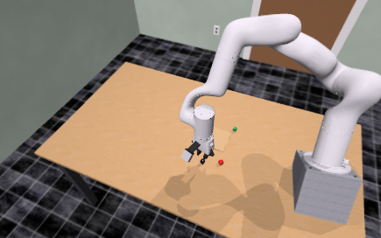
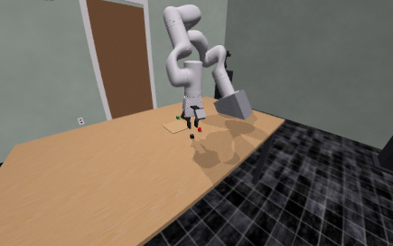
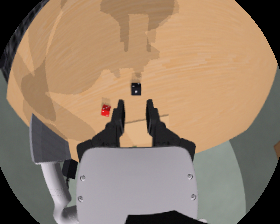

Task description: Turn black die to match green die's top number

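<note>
As the tool (image 3: 132,104) stands: its two fingers are drawn partway together with a bare gap between them, pinching nothing. It hangs above the bench, off the mat's edge.
Black die (image 3: 135,87): it lies on the bench (image 1: 110,131) just off the mat (image 1: 222,140), on the side away from the green die. It is apart from both fingertips and just ahead of the gap in the wrist view.
Risk at the tool: the gap looks about twice as wide as the die. In my judgement, a descent slightly off line could land a fingertip on the die's top, knocking it away or tipping it to an unplanned face.
Risk in the turn: a shallow pinch could let the cube slip or twist on the lift. It might then drop on an edge, or stop partly over the mat's border instead of fully on the mat.
Red die (image 3: 106,110): it sits off the mat too, near the black die and beside the left finger in the wrist view. A sideways sweep of that finger, or a rolling black die, could turn it, which the task forbids.
Mat: it is thin and flat, and a finger dragging across it could shift it or curl a corner.
Green die (image 1: 235,129): it stands by the mat's far corner, well apart from the tool, so it is at least risk. Its pips are too small to read, so choosing the wrong target face is possible.
</note>
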